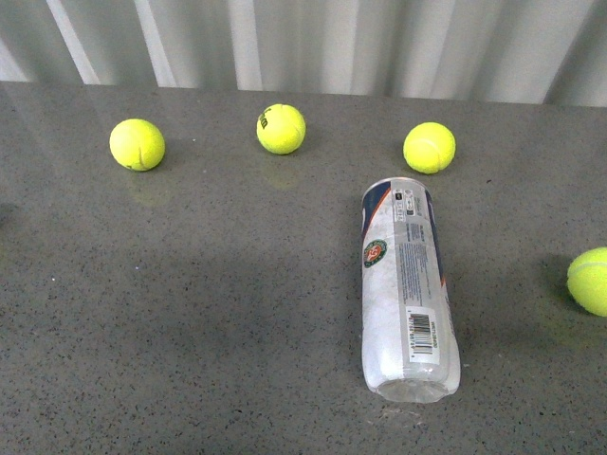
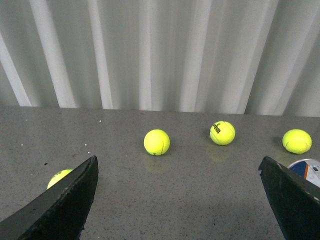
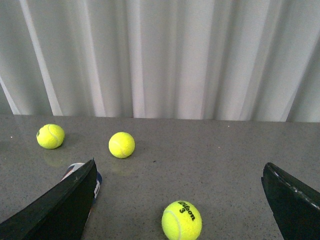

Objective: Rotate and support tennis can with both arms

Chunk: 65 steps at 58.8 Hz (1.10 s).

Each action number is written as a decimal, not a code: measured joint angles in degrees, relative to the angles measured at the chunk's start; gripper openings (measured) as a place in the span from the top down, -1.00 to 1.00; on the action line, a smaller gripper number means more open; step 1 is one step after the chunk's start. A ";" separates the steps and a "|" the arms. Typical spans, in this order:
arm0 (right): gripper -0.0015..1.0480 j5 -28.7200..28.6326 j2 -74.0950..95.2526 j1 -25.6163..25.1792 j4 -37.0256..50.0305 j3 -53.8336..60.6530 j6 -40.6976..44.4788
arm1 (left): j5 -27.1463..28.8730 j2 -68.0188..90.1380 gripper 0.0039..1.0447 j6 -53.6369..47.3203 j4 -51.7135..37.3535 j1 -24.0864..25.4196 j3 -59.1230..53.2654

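The tennis can [image 1: 408, 289] lies on its side on the grey table, right of centre, its clear base toward me and its barcode facing up. Neither arm shows in the front view. In the left wrist view my left gripper [image 2: 177, 200] is open and empty, and the can's end [image 2: 309, 170] peeks past one finger [image 2: 295, 197]. In the right wrist view my right gripper [image 3: 180, 205] is open and empty, and a bit of the can [image 3: 82, 175] shows behind one finger [image 3: 60, 207].
Three tennis balls lie in a row at the back: left [image 1: 137, 144], middle [image 1: 281, 129] and right [image 1: 429, 147]. Another ball [image 1: 590, 281] lies at the right edge; it also shows between the right gripper's fingers [image 3: 181, 220]. A corrugated white wall [image 1: 303, 43] stands behind the table.
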State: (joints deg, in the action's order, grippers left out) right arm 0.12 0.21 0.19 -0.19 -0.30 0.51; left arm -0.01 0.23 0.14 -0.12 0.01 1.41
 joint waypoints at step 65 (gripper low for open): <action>-0.86 8.07 13.44 4.59 -18.62 -10.32 -3.26 | 0.02 0.00 -0.87 0.00 0.02 0.00 0.00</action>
State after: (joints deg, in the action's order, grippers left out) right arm 8.19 13.65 4.78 -18.81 -10.61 -2.74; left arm 0.01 0.23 0.14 -0.10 0.01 1.41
